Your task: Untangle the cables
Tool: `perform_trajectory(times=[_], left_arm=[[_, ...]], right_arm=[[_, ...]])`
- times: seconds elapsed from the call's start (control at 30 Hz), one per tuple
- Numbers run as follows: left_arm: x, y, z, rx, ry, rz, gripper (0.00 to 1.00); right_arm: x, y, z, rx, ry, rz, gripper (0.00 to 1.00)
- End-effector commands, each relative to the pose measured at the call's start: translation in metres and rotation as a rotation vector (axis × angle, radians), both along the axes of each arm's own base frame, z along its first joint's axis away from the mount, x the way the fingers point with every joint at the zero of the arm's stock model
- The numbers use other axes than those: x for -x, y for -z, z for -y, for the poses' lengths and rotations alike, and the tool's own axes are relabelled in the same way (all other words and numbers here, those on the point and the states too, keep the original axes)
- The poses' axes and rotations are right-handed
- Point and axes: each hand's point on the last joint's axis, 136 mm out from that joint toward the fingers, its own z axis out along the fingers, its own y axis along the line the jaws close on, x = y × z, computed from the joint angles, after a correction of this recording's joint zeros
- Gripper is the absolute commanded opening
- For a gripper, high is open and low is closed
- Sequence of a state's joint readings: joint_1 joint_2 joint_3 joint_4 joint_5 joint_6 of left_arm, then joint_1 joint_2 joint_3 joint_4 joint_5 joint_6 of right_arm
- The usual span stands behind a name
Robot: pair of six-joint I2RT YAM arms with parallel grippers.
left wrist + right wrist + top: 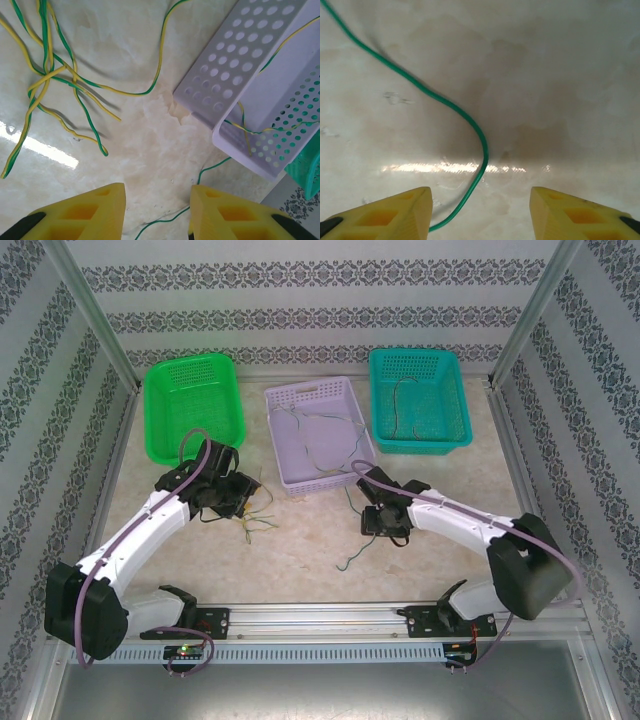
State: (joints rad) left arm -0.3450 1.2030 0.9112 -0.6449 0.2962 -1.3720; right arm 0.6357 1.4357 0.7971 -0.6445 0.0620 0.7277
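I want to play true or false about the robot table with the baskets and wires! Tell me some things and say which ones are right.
1. Three baskets sit on the table: a green basket, a lavender basket and a teal basket. True.
2. The green basket is stuffed with wires. False: it looks empty. The thin wires are in the lavender and teal baskets.
3. A yellow-and-green tangle lies on the table in front of the left arm. True.
4. The right jaws are squeezing a green wire. False: they stand open, and the wire lies loose on the table under them.
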Motion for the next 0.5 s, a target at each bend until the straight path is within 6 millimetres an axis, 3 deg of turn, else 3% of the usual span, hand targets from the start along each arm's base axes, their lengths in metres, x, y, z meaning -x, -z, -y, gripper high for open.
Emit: perform_trajectory(times=[0.0, 0.3, 0.37, 0.47], left_arm=[[0.006, 0.002, 0.002, -0.002, 0.036, -0.020, 0.39], [0.014, -0.001, 0.002, 0.013, 0.044, -0.013, 0.37], [0.014, -0.003, 0.003, 0.018, 0.046, -0.005, 0.37], [0.012, -0.009, 0.005, 0.026, 0.063, 0.019, 0.37]], right_arm=[[-0.003, 0.017, -0.001, -0.003, 0.122, -0.028, 0.51], [-0.008, 0.042, -0.002, 0.038, 0.215, -0.081, 0.28], [-0.008, 0.046, -0.002, 0.024, 0.234, -0.071, 0.19], [-0.014, 0.033, 0.000, 0.018, 0.257, -0.021, 0.00]])
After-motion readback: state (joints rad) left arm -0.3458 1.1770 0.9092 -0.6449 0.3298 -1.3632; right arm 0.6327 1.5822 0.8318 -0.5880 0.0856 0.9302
